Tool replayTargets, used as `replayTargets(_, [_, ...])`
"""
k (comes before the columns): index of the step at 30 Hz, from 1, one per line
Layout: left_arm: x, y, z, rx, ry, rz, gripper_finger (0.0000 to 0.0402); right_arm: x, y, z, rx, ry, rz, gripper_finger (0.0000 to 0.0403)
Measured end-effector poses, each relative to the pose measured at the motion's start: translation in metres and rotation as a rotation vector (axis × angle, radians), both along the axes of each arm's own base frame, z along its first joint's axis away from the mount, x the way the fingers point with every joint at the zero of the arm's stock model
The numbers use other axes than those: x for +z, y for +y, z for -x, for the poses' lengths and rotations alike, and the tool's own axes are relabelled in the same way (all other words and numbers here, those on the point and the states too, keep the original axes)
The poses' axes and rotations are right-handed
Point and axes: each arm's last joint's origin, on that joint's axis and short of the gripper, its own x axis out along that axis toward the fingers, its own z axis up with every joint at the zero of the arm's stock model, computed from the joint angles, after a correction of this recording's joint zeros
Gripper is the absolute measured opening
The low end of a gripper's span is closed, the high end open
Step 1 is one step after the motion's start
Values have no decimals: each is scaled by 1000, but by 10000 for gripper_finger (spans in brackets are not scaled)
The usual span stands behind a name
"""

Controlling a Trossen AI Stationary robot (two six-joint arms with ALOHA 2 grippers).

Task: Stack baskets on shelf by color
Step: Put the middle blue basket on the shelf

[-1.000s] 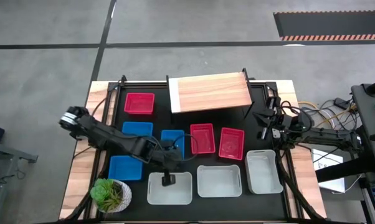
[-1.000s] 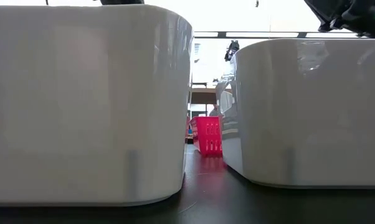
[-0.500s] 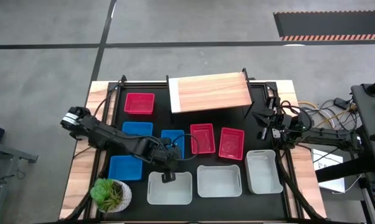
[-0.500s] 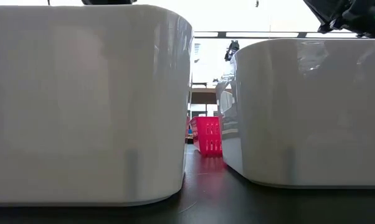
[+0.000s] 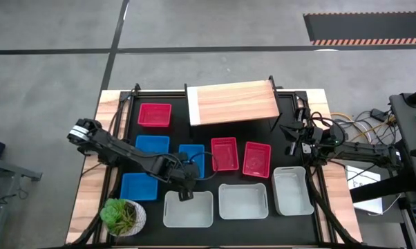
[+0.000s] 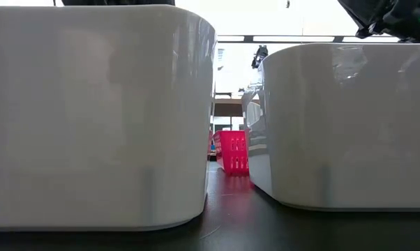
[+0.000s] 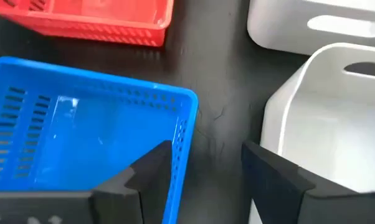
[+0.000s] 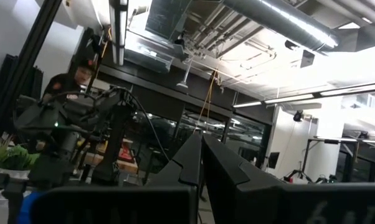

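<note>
Spread wide with nothing between them, the left gripper's (image 5: 185,194) jaws are seen in the left wrist view straddling the bare black tabletop, one finger (image 7: 151,168) just beside the wall of a blue perforated plastic basket (image 7: 88,134) and the other at the rim of a white rectangular plastic basket (image 7: 327,124). In the high view that gripper is poised over the far edge of the leftmost white basket (image 5: 188,209), with the middle blue basket (image 5: 192,160) just behind it. Two more white baskets (image 5: 243,201) (image 5: 292,191) are lined up to the right along the near edge. Two further blue baskets (image 5: 152,144) (image 5: 139,187) lie to the left, two red perforated baskets (image 5: 224,153) (image 5: 256,159) sit at the centre, and a third red one (image 5: 154,115) is placed at the far left. The light-wood shelf board on thin black legs (image 5: 233,102) stands at the back of the black-topped table (image 5: 291,104), bearing no baskets. The right gripper (image 5: 293,139) is held pressed shut at the table's right side, well apart from the baskets. A round potted green plant (image 5: 121,216) rests at the near left corner.
</note>
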Motion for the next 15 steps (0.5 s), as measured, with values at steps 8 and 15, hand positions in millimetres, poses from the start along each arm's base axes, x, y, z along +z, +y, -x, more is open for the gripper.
replayTargets(8, [-16, 2, -1, -17, -60, 6, 178, -1, 0, 0, 0, 7, -1, 9])
replayTargets(15, [-22, 5, 2, -12, -40, -2, 178, -1, 0, 0, 0, 8, -1, 9])
